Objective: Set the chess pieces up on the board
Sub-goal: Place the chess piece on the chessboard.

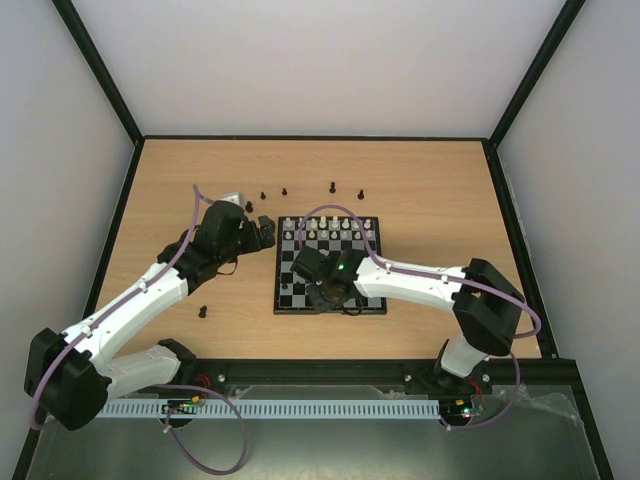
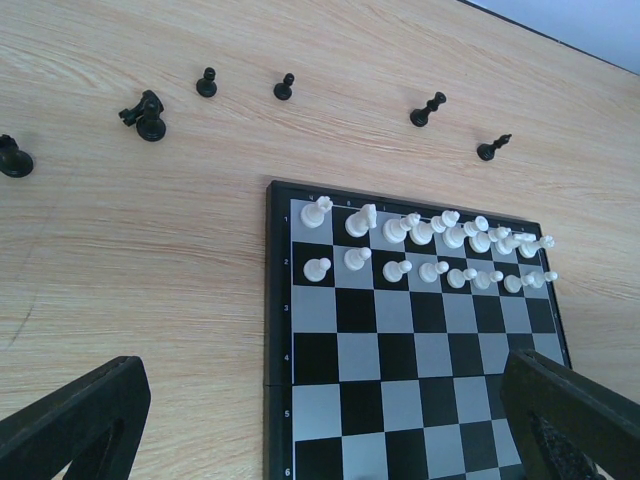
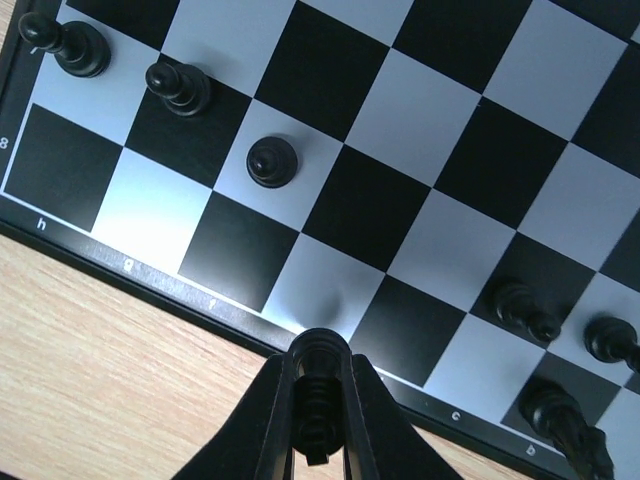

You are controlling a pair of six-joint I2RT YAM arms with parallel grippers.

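Two robot arms reach over a wooden bench (image 1: 420,190) toward a small chessboard (image 1: 290,255) at the middle of the overhead view.

The right tool (image 3: 318,352) sits at the bottom centre of its wrist view. Its fingers are pinched nearly together on a small black piece (image 3: 317,425), above the board's lower border. The black chess pieces (image 3: 272,160) already on the board lie to either side of it. Three are at the upper left of that frame and three at the lower right, none touching the tool.

The left tool (image 2: 320,365) is spread wide and grips nothing. Its two fingers show at the bottom corners of its wrist view, the left one over the bare bench and the right one over the middle rows of the board. White pieces (image 2: 420,250) fill the two rows above it. Six more black pieces are scattered on the bare bench across the top of that frame, well apart from the tool.

Printed on the board's border are the numbers 1 to 6 down the left side in the left wrist view. In the right wrist view the border shows 8 and the letters h, g, c and b.
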